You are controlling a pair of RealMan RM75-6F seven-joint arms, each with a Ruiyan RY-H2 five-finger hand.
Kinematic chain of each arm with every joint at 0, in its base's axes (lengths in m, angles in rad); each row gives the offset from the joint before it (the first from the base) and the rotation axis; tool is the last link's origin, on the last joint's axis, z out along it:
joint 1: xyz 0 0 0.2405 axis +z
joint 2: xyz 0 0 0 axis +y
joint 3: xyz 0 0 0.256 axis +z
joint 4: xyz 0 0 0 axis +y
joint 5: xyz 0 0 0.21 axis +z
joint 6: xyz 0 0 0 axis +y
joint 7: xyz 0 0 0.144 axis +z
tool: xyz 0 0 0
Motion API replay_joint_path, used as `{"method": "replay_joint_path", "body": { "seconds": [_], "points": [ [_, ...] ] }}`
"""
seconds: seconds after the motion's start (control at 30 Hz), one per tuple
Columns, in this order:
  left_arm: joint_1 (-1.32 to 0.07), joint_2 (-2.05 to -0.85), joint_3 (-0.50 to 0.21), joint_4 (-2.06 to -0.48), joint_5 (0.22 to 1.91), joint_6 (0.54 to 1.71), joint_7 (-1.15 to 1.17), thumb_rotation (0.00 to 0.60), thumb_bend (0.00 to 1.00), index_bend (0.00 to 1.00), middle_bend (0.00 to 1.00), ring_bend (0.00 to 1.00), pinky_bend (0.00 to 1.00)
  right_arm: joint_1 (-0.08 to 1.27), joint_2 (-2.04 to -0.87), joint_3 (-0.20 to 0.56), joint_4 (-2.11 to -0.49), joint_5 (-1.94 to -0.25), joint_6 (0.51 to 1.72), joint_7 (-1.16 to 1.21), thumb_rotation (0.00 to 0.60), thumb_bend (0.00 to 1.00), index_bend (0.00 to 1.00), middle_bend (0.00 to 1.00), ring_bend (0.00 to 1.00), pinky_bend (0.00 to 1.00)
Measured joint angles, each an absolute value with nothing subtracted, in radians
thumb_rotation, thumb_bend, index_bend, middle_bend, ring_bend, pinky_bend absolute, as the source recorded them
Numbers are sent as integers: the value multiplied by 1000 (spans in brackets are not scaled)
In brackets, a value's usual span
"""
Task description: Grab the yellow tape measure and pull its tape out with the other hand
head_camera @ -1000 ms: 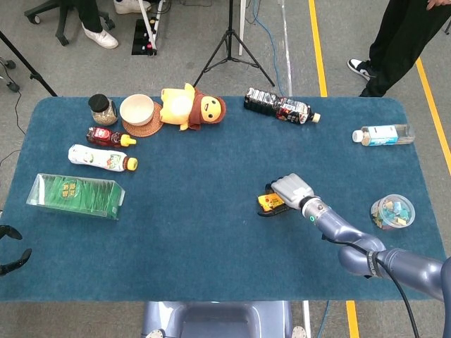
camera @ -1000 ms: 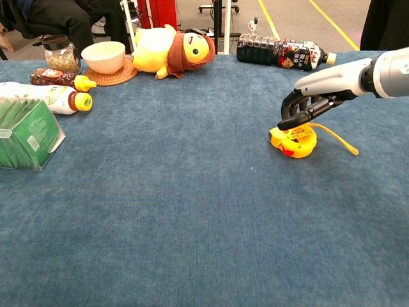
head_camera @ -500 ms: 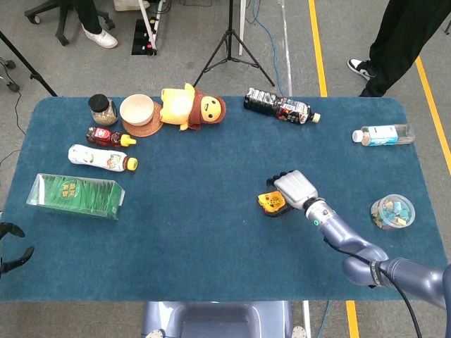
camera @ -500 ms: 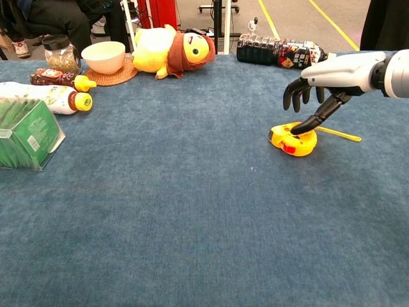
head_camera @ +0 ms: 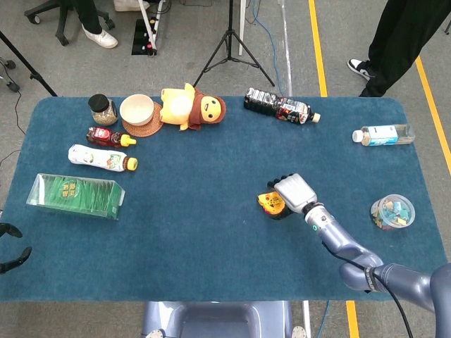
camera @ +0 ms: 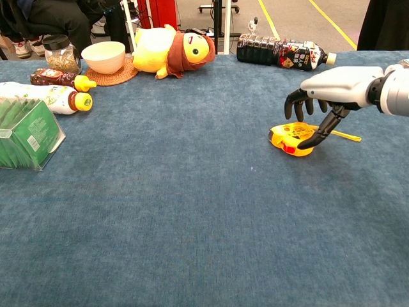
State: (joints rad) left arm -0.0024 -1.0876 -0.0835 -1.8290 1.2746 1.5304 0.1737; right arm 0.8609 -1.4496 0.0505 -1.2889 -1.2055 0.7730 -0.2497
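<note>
The yellow tape measure lies flat on the blue table, right of centre. A short piece of yellow tape sticks out of it to the right. My right hand hovers over it, fingers spread and curled down behind the case. Its thumb comes down at the case's front right edge and seems to touch it. The case rests on the cloth, not lifted. Only the dark fingertips of my left hand show, at the head view's lower left edge, off the table, apart and holding nothing.
A dark drink bottle lies at the back. A water bottle and a candy tub are at the right. On the left are a plush lion, a bowl, a jar, two bottles and a green box.
My right hand has opened from a curled pose on the tape measure, risen and drawn slightly toward me. The tape measure tipped down flat and its tape now lies on the cloth.
</note>
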Motion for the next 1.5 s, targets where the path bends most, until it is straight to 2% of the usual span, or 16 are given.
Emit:
{"method": "replay_joint_path", "body": {
  "seconds": [0.53, 1.23, 1.5],
  "points": [
    [1, -1081, -85, -1841, 1273, 1536, 185, 600, 197, 499, 464, 329, 337, 844, -1518, 35, -1164, -1297, 783, -203, 332, 186, 350, 405, 407, 421],
    [9, -1077, -87, -1837, 1260, 1539, 184, 600, 197, 499, 464, 329, 337, 846, -1560, 53, -1098, -1341, 764, -156, 338, 185, 398, 437, 441, 442],
    [15, -1076, -86, -1833, 1257, 1541, 178, 600, 197, 499, 464, 330, 337, 845, -1577, 57, -1074, -1345, 756, -146, 343, 185, 462, 494, 498, 474]
  ]
}}
